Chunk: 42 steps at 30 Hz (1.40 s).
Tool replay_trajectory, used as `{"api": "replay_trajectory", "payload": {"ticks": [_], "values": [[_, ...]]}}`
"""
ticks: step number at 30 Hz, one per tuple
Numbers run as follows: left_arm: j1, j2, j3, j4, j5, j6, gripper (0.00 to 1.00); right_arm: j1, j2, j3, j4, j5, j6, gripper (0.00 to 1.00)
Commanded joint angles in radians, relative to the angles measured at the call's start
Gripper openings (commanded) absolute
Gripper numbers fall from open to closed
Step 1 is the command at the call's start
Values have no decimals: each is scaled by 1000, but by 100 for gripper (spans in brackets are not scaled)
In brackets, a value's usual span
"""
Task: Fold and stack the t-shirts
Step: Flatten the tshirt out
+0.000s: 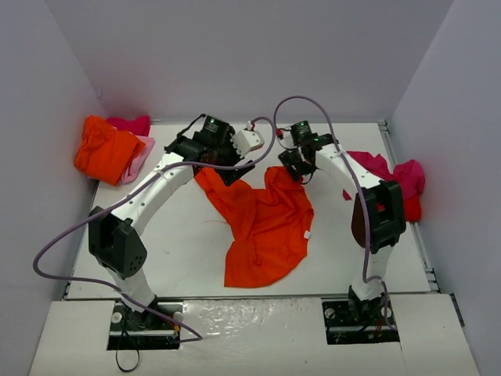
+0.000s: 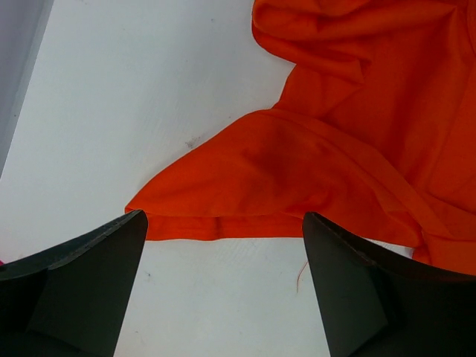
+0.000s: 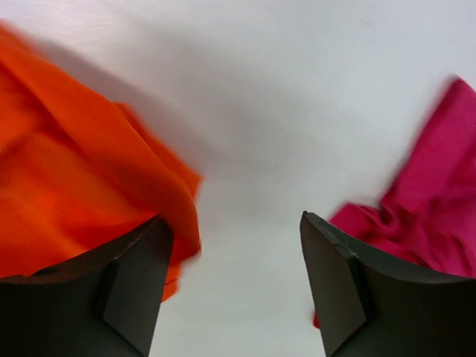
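Here the orange t-shirt (image 1: 262,227) lies loose and rumpled in the middle of the worktop (image 1: 176,243), not yet flat enough to fold. The left hand (image 2: 223,222) hangs open just above its far left corner, holding nothing. The right hand (image 3: 234,219) is open too, beside the far right corner, though that view is blurred, so contact is hard to rule out. Both seem placed to pull the cloth square. An orange and pink stack (image 1: 109,150) sits far left; magenta shirts (image 1: 395,176) lie heaped at the right.
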Motion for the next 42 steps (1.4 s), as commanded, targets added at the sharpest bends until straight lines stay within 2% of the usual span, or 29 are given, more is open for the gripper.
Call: {"api": "replay_trajectory", "payload": {"ticks": [1, 5, 8, 10, 11, 12, 13, 16, 18, 21, 25, 29, 30, 31, 34, 37, 38, 42], "values": [[-6, 14, 46, 22, -28, 6, 83, -104, -122, -23, 73, 227, 34, 68], [-37, 68, 100, -35, 3, 16, 83, -114, -226, -80, 75, 316, -7, 71], [-88, 61, 74, -64, 6, 38, 83, -131, -264, -101, 88, 370, -32, 73], [-117, 43, 41, -88, 57, 40, 82, -170, -288, -105, 112, 365, -40, 66], [-132, 26, 14, -102, 94, 43, 81, -185, -298, -97, 111, 324, -36, 59], [-140, 5, -17, -122, 137, 47, 77, -193, -310, -94, 108, 270, -37, 47], [-142, -20, -51, -145, 186, 50, 72, -196, -322, -95, 104, 206, -42, 31], [-142, -61, -96, -192, 268, 54, 40, -177, -344, -109, 54, 23, -45, 4], [-139, -71, -128, -230, 274, 66, 20, -162, -319, -123, 8, -34, -49, 0], [-141, -72, -169, -278, 306, 91, 10, -158, -272, -177, -6, -70, -67, 0], [-147, -74, -204, -268, 347, 79, 9, -157, -206, -199, -7, -138, -58, 0], [-159, -27, -174, -321, 395, 84, 10, -148, -157, -184, -10, -168, -53, 0], [-166, -20, -171, -328, 400, 88, 17, -145, -148, -181, -12, -170, -54, 0], [-171, -15, -170, -331, 397, 87, 27, -141, -142, -181, -14, -162, -56, 0], [-172, -3, -193, -306, 400, 60, 43, -139, -140, -189, -11, -150, -61, 0], [-170, 13, -224, -270, 386, 48, 50, -138, -144, -199, -9, -154, -60, 0], [-167, 26, -238, -265, 381, 48, 56, -138, -152, -204, -9, -157, -59, 0], [-139, 120, -219, -289, 385, 57, 58, -131, -184, -219, -8, -159, -62, 0]]}}
